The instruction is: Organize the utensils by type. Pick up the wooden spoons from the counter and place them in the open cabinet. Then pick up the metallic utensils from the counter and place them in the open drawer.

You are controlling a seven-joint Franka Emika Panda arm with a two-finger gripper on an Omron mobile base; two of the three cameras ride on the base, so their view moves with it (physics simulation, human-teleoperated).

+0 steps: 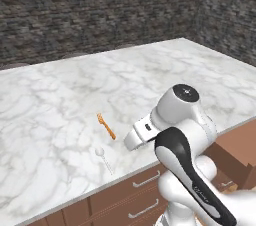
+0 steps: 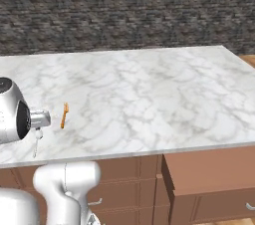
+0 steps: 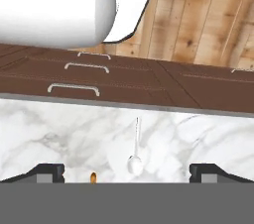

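We look over the white marble counter [image 1: 150, 70] with grey veins, which sits over brown wooden cupboard fronts [image 2: 129, 189] with silver handles. Near its front edge lie the two metallic utensils: the slim orange-brown fork [image 1: 106, 125] with tines and, just beside it and closer to the edge, the small pale silvery-white spoon [image 1: 103, 158]. In the hand view our gripper [image 3: 127, 172] hangs above the spoon with its jaws spread wide and nothing between them, the spoon's bowl lying between the two fingertips [image 3: 48, 171]. We judge the spoon the next pick. It is thin and flat on hard marble, so the fingers could close over it, skid it towards the edge, or nudge the fork.
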